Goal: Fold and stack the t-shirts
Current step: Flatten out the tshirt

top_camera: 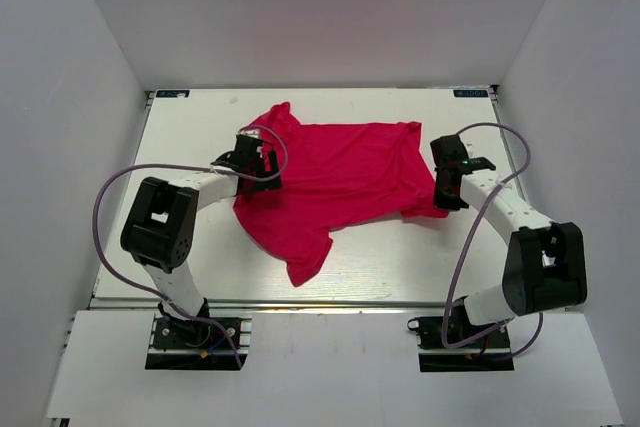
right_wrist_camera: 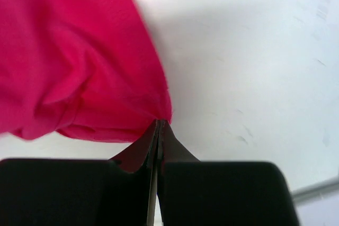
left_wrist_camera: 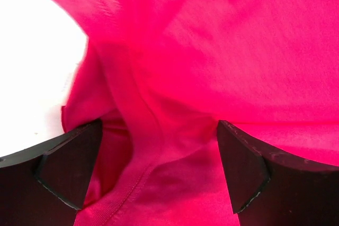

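**One shirt spread flat, pinched at its right edge**

A white table (top_camera: pixel 400 267) is seen, closed in by plain white walls (top_camera: pixel 60 97) on the left, right and far sides. A metal rail (top_camera: pixel 300 302) is run along the near edge.

A single crimson-pink t-shirt (top_camera: pixel 340 182) is laid across the middle and far part of the table, with one sleeve trailing toward the near side. Bare surface is left on every side of it, widest at the near right and along the left edge.

Two arms are counted, each trailed by one purple cable (top_camera: pixel 100 207). The left gripper (left_wrist_camera: pixel 159 146) is set over the shirt's left side, its fingers (left_wrist_camera: pixel 69 168) held wide apart with a ridge of cloth between them. The right gripper (right_wrist_camera: pixel 159 123) is pressed together on the shirt's right edge, where the cloth is gathered at the tips.
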### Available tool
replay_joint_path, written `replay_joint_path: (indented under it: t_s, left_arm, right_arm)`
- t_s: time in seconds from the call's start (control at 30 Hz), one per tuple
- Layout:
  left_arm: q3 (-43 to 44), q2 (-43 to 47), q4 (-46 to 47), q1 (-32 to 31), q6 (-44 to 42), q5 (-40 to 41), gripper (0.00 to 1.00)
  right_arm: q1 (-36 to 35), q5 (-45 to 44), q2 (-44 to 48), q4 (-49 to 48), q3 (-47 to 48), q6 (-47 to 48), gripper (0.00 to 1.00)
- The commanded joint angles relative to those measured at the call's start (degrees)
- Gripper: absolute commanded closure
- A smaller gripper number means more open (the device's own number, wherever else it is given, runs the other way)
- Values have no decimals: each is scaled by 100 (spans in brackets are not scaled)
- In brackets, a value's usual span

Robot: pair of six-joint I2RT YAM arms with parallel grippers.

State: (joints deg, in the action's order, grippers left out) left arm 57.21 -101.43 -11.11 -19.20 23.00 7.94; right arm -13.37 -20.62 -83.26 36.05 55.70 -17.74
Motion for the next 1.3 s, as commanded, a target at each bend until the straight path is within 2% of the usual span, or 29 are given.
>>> replay_joint_path:
  t_s: [0.0,0.2,0.3,0.33,0.43,0.5,0.53,0.6,0.63,0.67,0.77,0.8,0.83,0.9,1.0,1.27]
  left_arm:
    - [-158,-299,-647,189,117,111,0]
    - [158,-474,-822,312,117,180,0]
    - [220,-536,-822,373,117,181,0]
    - [273,-536,-822,373,117,181,0]
    - [325,-475,-822,373,-6,67,0]
    - [326,-474,-743,373,-6,-38,0]
    - [474,-474,-743,373,-85,-39,0]
    - [641,-474,-821,373,-138,-39,0]
    - [703,-474,-822,373,-234,-91,0]
    - [756,-396,-822,373,-235,-213,0]
    - [704,-185,-602,373,-297,-494,0]
    - [704,-132,-533,373,-297,-557,0]
    - [643,-80,-532,321,-297,-557,0]
    - [590,9,-479,321,-428,-610,0]
    - [458,158,-410,268,-489,-662,0]
    - [588,369,-225,268,-604,-715,0]
  right_arm:
    - [211,-1205,397,885,81,-510,100]
    - [572,-1664,583,1360,2,-871,100]
    - [642,-1612,575,1387,64,-846,100]
    - [625,-1316,574,1396,55,-785,98]
    - [642,-1173,610,1343,-103,-714,81]
    - [660,-1435,627,1509,-86,-915,80]
    - [668,-1662,645,1588,-60,-1038,76]
    - [677,-1586,653,1782,28,-1031,58]
    - [669,-1542,662,1713,37,-995,54]
    - [660,-1376,767,1625,20,-917,48]
    - [651,-454,907,818,-86,-249,46]
    - [607,514,926,607,-103,13,46]
    - [590,898,952,-126,-208,355,46]
    - [537,1865,962,-736,-235,551,44]
    - [371,2421,296,-1431,192,736,42]
    - [115,2616,-1893,-1550,1952,658,42]
